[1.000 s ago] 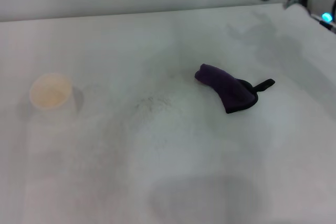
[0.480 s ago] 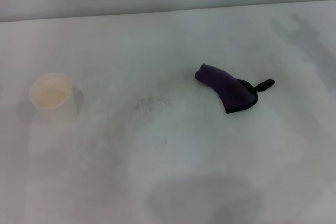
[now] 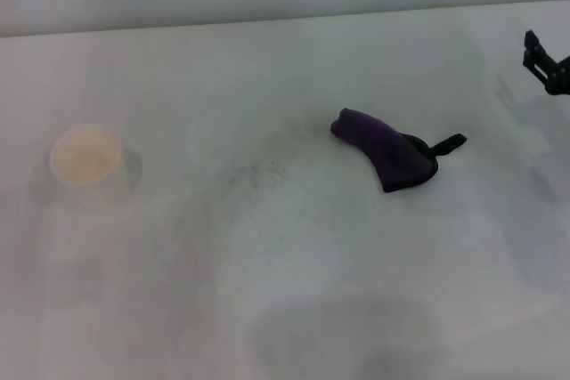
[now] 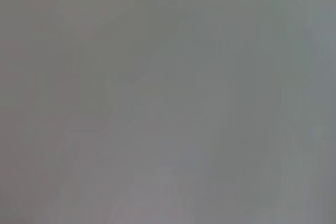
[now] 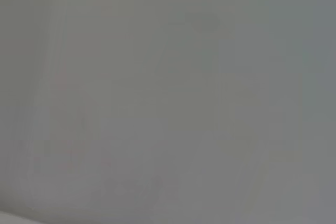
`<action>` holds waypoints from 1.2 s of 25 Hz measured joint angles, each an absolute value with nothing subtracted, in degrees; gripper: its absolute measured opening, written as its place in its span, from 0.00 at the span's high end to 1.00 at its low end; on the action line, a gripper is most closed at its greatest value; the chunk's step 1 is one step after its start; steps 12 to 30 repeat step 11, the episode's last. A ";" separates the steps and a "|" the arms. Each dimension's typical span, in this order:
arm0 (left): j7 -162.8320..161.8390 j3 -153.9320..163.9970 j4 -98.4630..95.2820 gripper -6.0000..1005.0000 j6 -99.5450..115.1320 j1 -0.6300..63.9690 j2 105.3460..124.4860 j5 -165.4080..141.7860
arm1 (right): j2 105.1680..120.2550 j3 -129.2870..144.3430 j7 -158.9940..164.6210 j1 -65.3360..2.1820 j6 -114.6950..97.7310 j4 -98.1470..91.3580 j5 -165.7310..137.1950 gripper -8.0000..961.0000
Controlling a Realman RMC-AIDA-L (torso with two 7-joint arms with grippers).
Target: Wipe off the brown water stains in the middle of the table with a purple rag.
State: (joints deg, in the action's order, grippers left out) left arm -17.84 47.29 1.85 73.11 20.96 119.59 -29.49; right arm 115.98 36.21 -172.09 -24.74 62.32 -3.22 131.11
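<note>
The purple rag point(image 3: 385, 156) lies crumpled on the white table point(image 3: 294, 291), right of the middle, with its black loop tail point(image 3: 448, 143) pointing right. No tan-brown blotch shows; only faint dark specks point(image 3: 258, 173) mark the table's middle, left of the rag. The tip of my right gripper point(image 3: 545, 61) shows at the right edge, above the table and well to the right of the rag, touching nothing. My left gripper is out of view. Both wrist views show only a plain grey surface.
A cream paper cup point(image 3: 86, 156) stands at the left of the table. The table's far edge point(image 3: 285, 20) runs along the top, with a pale wall behind it. A grey shadow patch point(image 3: 347, 335) lies near the front.
My right gripper was at the top right corner one second ago, was nearly out of view half a second ago, and now shows lower at the right edge. The rag and cup have not moved.
</note>
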 joint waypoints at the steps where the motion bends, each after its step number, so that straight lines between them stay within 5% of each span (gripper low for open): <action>1: -17.84 47.28 2.00 0.11 73.10 21.02 119.62 -29.50 | 115.95 35.97 -172.29 -24.71 62.28 -2.93 131.13 0.10; 30: -18.14 46.94 4.61 0.11 73.10 22.24 119.71 -29.30 | 116.10 34.27 -166.16 -24.69 62.45 -0.48 130.93 0.10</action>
